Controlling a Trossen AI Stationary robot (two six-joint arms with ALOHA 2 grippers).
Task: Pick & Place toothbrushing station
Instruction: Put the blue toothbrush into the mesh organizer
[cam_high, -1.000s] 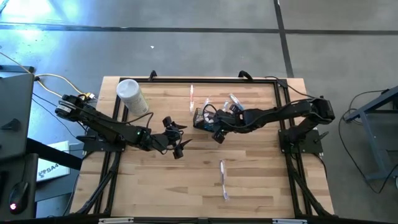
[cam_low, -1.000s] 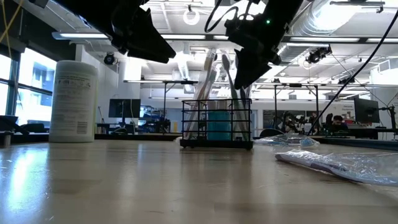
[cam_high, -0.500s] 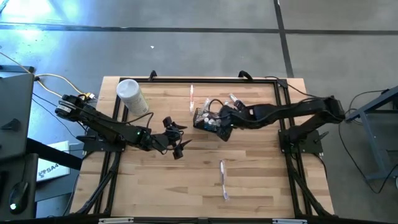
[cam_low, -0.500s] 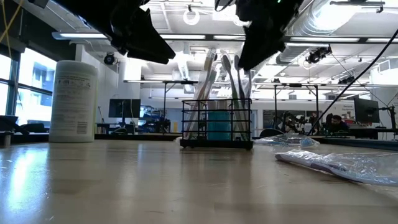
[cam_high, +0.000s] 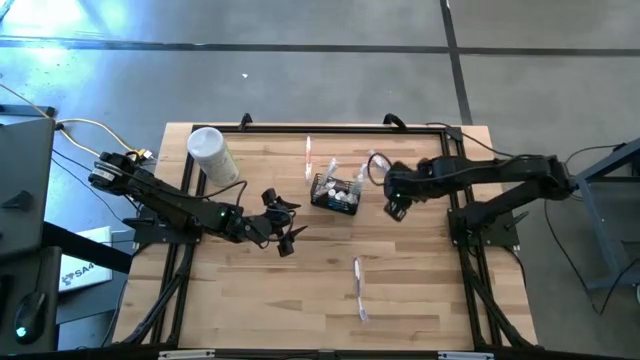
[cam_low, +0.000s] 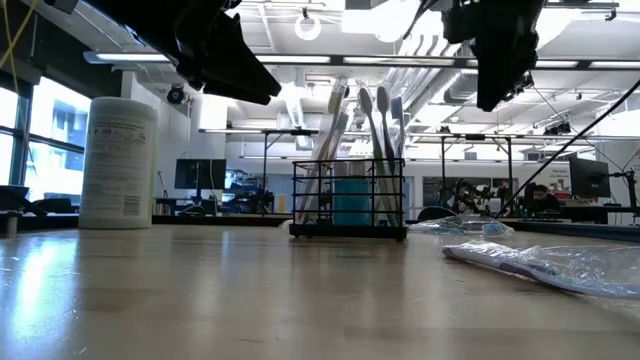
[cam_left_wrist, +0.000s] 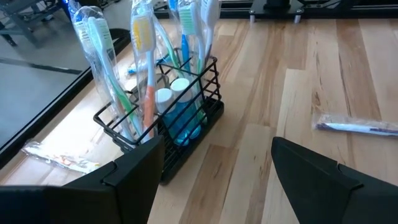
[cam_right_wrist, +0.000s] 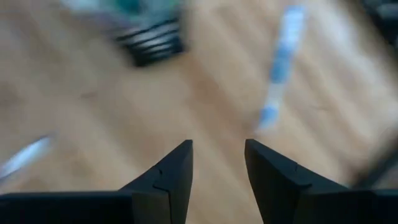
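Black wire mesh is the thing to keep your eye on: the toothbrushing station (cam_high: 336, 191) sits a bit above centre in the high view, on the wooden table (cam_high: 400, 290), with pale toothbrushes (cam_low: 372, 150) standing up out of it and leaning slightly. Your right gripper (cam_high: 397, 206) is just to the right of it in that frame, close but not touching, so the caddy lies to the picture's left of those fingers. Your left gripper (cam_high: 284, 222) is on the other side, to the lower left of the caddy and a bit closer, so I'd say the left arm is the nearer one. The caddy's long side looks like it runs roughly left-right in the high view, tilted a little, though it's small there so don't hold me to that. In the low view the right gripper hangs in the upper right, above the brush tops and off to the side. Its fingers are parted with a modest gap and nothing between them. The left gripper's fingers are spread wide, also empty, and its wrist camera looks straight at the caddy. Right arm is stretched in from the right edge, elbow bent, wrist pointing down; the left arm reaches in from the left edge.
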